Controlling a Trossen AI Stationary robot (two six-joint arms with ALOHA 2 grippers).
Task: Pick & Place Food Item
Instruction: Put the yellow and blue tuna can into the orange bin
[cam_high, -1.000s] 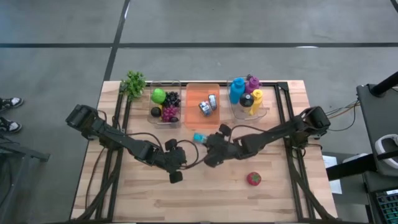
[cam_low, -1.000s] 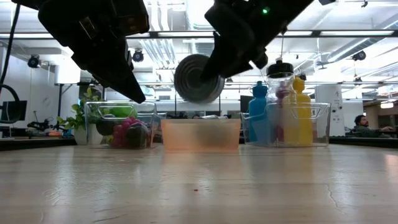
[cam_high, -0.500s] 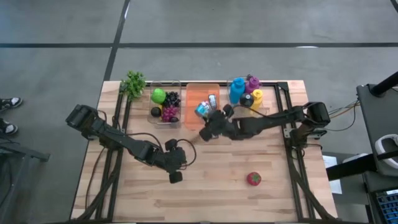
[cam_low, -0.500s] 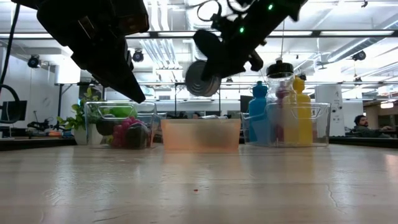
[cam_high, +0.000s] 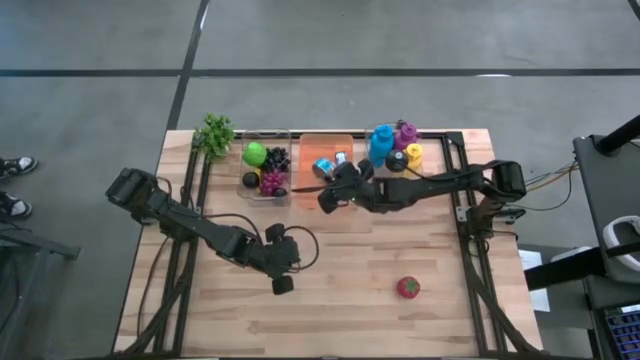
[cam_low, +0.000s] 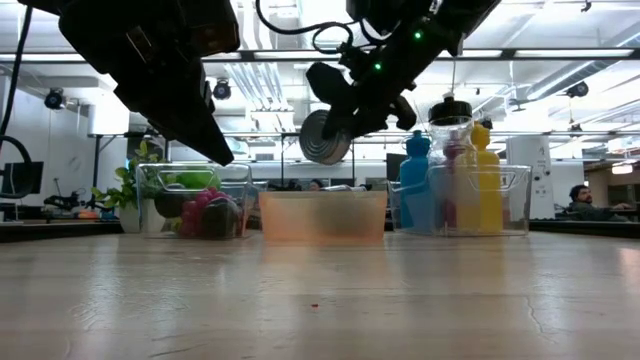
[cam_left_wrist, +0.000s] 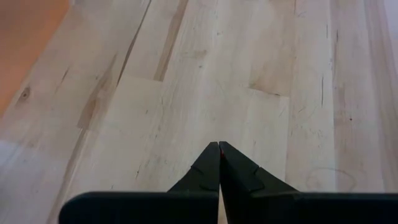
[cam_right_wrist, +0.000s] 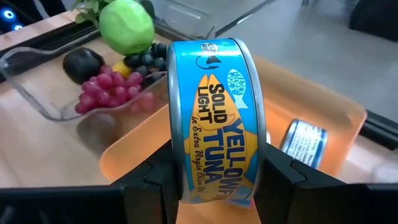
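Right pincer grips the round blue-and-yellow tuna tin on edge; we judge the translucent orange plastic tray directly beneath it. Left pincer waits closed, farther off.

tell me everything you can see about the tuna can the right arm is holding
The tuna can is a flat round metal tin with a blue and yellow label reading solid light yellowfin tuna. It stands on edge, clamped by its flat faces in the right tool, held in the air over the middle of the orange bin, touching nothing else.
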